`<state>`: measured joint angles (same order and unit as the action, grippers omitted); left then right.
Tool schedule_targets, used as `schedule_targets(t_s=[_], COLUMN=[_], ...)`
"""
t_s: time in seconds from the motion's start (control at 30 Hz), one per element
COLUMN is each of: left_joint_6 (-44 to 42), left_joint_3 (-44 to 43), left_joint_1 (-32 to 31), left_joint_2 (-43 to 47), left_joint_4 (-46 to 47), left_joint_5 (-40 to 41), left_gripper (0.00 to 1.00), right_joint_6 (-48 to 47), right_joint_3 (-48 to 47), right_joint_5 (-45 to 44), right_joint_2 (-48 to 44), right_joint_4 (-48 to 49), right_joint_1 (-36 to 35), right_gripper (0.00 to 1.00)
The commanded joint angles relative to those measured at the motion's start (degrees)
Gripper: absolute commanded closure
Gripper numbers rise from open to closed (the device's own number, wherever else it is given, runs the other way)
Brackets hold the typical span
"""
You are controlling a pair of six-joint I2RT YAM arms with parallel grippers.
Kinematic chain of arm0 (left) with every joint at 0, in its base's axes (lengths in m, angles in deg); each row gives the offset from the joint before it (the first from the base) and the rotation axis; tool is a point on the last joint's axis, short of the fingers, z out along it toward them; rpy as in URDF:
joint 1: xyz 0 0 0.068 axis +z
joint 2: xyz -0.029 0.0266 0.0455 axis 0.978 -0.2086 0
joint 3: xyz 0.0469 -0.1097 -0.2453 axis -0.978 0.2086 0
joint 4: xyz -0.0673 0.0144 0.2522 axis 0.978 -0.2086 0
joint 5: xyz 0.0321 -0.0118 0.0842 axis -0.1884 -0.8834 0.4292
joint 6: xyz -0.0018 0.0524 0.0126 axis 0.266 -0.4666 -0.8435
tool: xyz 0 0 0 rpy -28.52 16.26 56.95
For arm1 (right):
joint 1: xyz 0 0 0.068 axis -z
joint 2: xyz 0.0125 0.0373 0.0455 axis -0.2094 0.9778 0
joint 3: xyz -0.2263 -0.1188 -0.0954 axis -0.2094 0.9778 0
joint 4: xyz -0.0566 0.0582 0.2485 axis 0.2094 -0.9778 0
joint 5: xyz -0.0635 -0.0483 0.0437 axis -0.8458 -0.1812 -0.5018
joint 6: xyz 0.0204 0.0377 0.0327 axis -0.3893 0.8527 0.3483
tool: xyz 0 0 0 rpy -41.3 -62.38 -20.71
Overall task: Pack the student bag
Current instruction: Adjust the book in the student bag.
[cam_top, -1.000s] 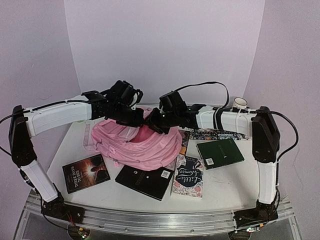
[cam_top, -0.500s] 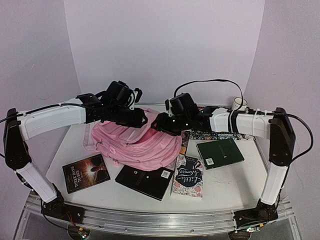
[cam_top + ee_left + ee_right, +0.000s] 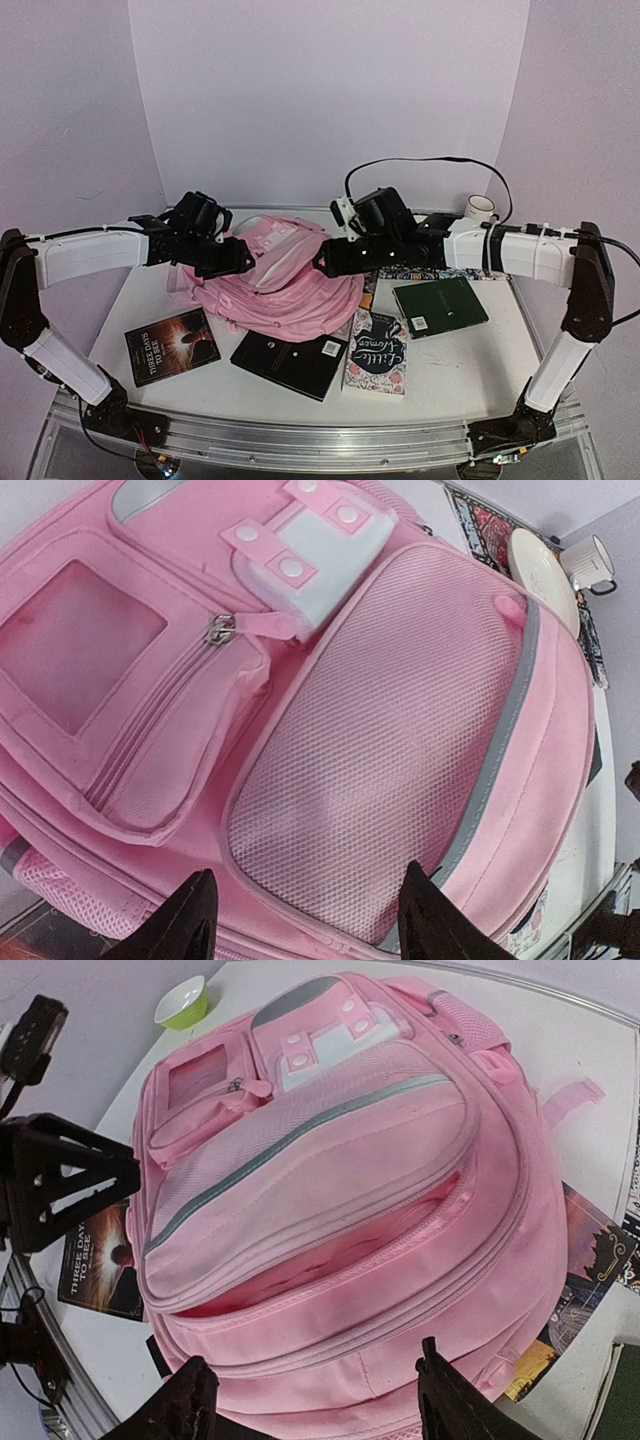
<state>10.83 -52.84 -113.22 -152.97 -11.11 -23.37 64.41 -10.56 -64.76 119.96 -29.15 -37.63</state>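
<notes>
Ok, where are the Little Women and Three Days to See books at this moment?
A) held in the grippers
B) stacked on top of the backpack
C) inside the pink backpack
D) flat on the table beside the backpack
D: the Little Women book and the Three Days to See book both lie flat on the white table in front of the pink backpack, outside it.
</notes>
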Motion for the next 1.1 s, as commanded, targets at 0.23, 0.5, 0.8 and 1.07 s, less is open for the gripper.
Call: schedule_targets(t_s=[0.23,0.5,0.8,1.07], left_joint_6=[7.3,9.6,11.8,13.2], left_joint_3=[6.7,9.3,13.8,15.6], left_joint_1=[6.3,6.4,6.0,3.3], left_joint_2=[3.1,1.6,-0.2,-5.3], left_joint_4=[5.4,6.5,9.2,14.0], left_joint_5=[-2.6,-3.8,-6.2,-8.9], left_gripper=[0.3,0.29,0.38,0.59], right_joint_6=[-12.6,-18.5,-22.6,-25.3], right_joint_3=[-2.2,-7.0,-11.4,-12.9], right_joint_5=[-4.1,-7.1,-8.9,-10.0], right_joint_2=[2.5,6.1,10.5,13.4], right_joint_4=[-1.0,-2.2,-3.6,-4.4], right_joint_1=[-5.8,-8.9,-11.2,-12.1], right_gripper=[0.26,0.24,0.21,0.2])
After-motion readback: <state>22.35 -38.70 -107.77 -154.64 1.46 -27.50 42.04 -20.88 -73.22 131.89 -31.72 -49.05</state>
